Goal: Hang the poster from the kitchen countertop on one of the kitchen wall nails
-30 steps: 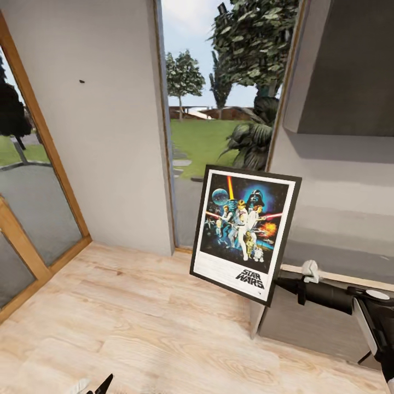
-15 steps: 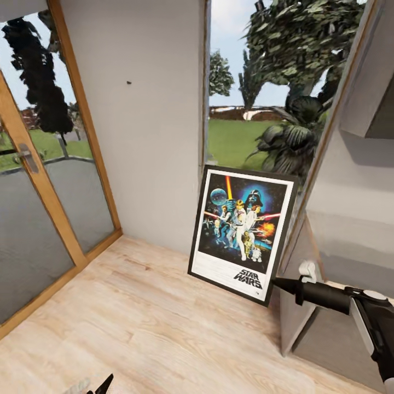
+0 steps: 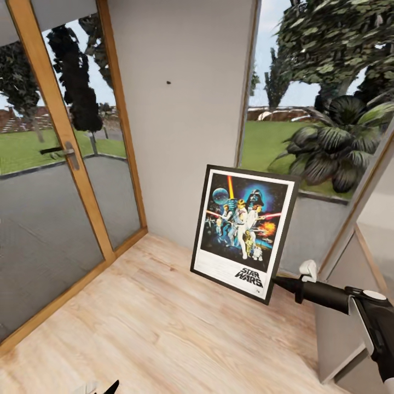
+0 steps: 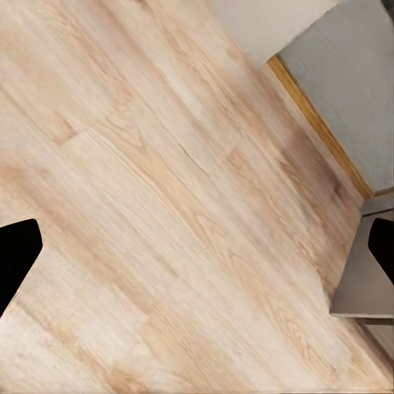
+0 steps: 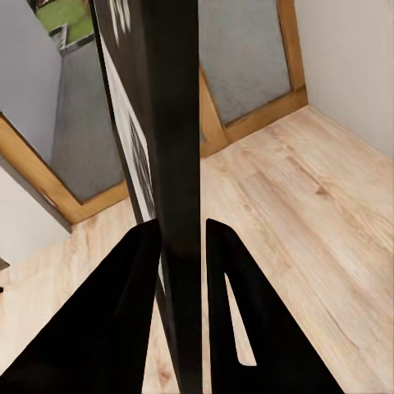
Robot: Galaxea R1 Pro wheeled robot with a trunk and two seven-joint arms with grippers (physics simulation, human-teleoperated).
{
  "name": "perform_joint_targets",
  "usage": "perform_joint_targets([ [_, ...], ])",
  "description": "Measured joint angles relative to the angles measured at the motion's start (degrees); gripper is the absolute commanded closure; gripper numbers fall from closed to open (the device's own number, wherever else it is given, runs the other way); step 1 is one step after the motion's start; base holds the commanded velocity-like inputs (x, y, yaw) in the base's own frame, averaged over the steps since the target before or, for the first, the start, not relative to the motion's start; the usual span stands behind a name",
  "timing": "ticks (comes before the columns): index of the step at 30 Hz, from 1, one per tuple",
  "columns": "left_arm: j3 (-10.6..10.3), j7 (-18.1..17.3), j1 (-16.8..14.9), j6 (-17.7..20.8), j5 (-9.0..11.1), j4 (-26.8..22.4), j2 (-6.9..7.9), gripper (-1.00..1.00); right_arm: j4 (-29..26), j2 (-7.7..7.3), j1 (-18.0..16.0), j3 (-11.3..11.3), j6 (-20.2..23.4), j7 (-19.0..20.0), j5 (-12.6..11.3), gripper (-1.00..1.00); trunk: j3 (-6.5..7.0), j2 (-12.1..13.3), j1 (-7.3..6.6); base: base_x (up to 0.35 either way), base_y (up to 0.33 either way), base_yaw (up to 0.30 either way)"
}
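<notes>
The Star Wars poster [image 3: 244, 232] hangs upright, slightly tilted, above the wooden floor. My right gripper [image 3: 275, 282] is shut on its lower right corner. The right wrist view looks along the poster's black frame edge [image 5: 171, 123], which is pinched between both fingers of the right gripper [image 5: 182, 226]. A wall nail [image 3: 168, 83] shows as a tiny dark dot high on the light-grey wall panel [image 3: 180, 137], up and to the left of the poster. My left gripper [image 3: 109, 387] peeks in at the bottom edge. It is open over bare floor [image 4: 197, 246].
A glass door [image 3: 49, 180] with a wooden frame and a handle [image 3: 68, 155] stands at the left. To the right of the wall panel, a tall window [image 3: 312, 137] faces garden plants. A grey cabinet side [image 3: 345, 317] stands at lower right. Light wood floor [image 3: 153, 323] spreads in front.
The whole view has swung left: the wall panel, nail and window slid rightward and the glass door came in. The poster stays held in the right gripper at the same spot.
</notes>
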Motion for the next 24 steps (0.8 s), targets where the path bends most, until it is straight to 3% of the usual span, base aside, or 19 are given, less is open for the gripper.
perform_joint_targets([
  [6,-2.4,0.0,0.0,0.0,0.0,0.0,-0.01,-1.0,0.1,-0.01,0.0,0.0,0.0,0.0,-0.1,1.0,0.0,0.0,0.0,0.208,0.306,0.008],
  [24,-2.9,0.0,0.0,0.0,0.0,0.0,-0.03,-1.0,0.2,0.03,0.0,0.0,0.0,0.0,-0.2,1.0,0.46,0.0,0.0,0.203,0.307,0.0],
])
